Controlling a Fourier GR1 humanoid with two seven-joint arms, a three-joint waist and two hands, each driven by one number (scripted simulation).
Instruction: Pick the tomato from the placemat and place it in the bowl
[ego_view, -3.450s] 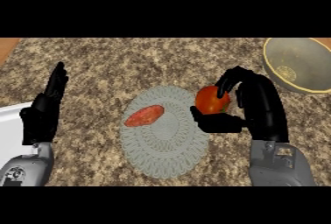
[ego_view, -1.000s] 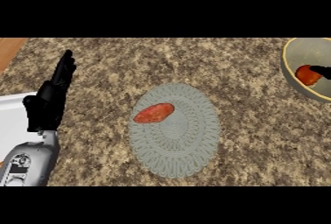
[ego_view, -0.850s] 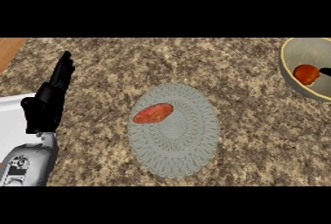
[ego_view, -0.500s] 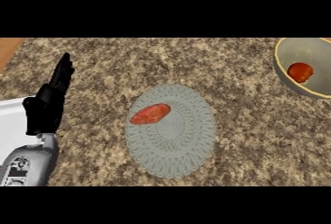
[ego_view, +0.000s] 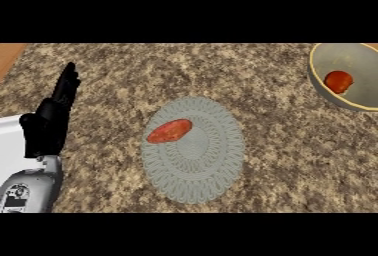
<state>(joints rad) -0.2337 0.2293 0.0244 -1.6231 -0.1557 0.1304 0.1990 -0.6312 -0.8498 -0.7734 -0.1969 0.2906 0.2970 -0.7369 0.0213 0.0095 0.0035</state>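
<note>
The red tomato (ego_view: 339, 81) lies inside the yellow-rimmed bowl (ego_view: 319, 82) at the upper right edge of the head view. The grey woven placemat (ego_view: 198, 160) sits in the middle of the counter. An orange-red oblong vegetable (ego_view: 170, 131) rests on the mat's upper left part. My left hand (ego_view: 50, 120) rests open at the left edge, fingers pointing up, well apart from the mat. My right hand does not show.
The speckled granite counter (ego_view: 280, 150) fills the view. A white surface (ego_view: 11, 137) shows at the left edge beside my left forearm. A strip of wood (ego_view: 11, 52) appears at the top left corner.
The right hand held the tomato above the mat 3.5 s ago; now it is gone and the tomato lies in the bowl. The view has shifted slightly over the last second. The left hand stayed still.
</note>
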